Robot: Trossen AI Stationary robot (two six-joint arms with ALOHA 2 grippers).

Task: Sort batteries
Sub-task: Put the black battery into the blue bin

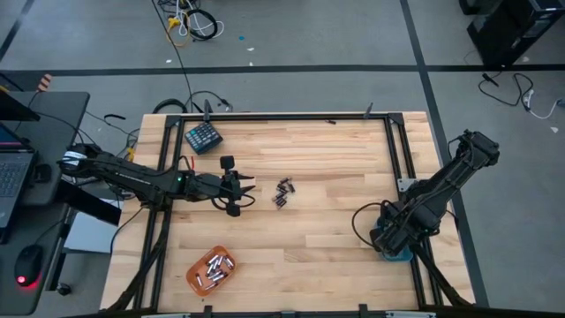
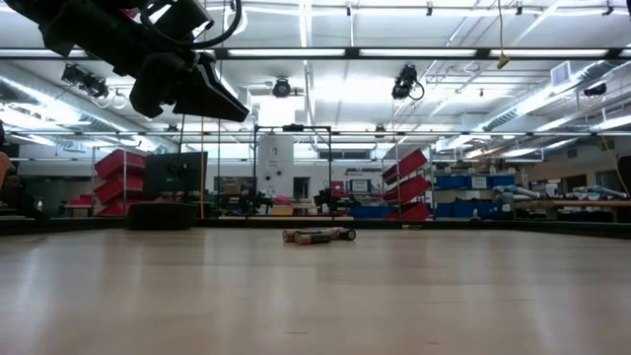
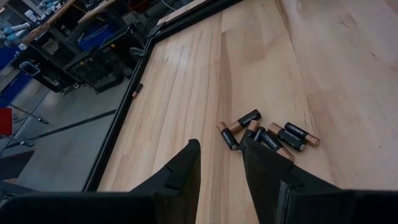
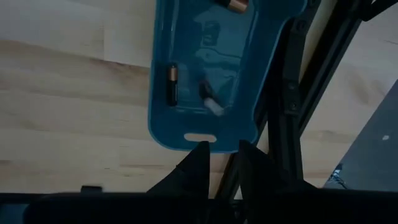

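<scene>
A small pile of dark batteries (image 1: 282, 194) with copper ends lies on the wooden table near its middle; it also shows in the left wrist view (image 3: 268, 135) and the low view (image 2: 317, 235). My left gripper (image 1: 251, 189) (image 3: 221, 148) hovers open just left of the pile, slanting down, with nothing between its fingers. My right gripper (image 4: 222, 150) stands open above the near end of a blue tray (image 4: 205, 134) at the table's right edge. In the tray lie a dark and copper battery (image 4: 173, 84), a pale-ended one (image 4: 211, 101) and another at the far end (image 4: 234, 5).
An orange tray (image 1: 192, 278) holding several batteries sits near the table's front left. A dark teal keypad-like block (image 1: 203, 137) lies at the far left. A black frame rail (image 4: 286, 93) runs beside the blue tray. Bare wood lies between the pile and the blue tray.
</scene>
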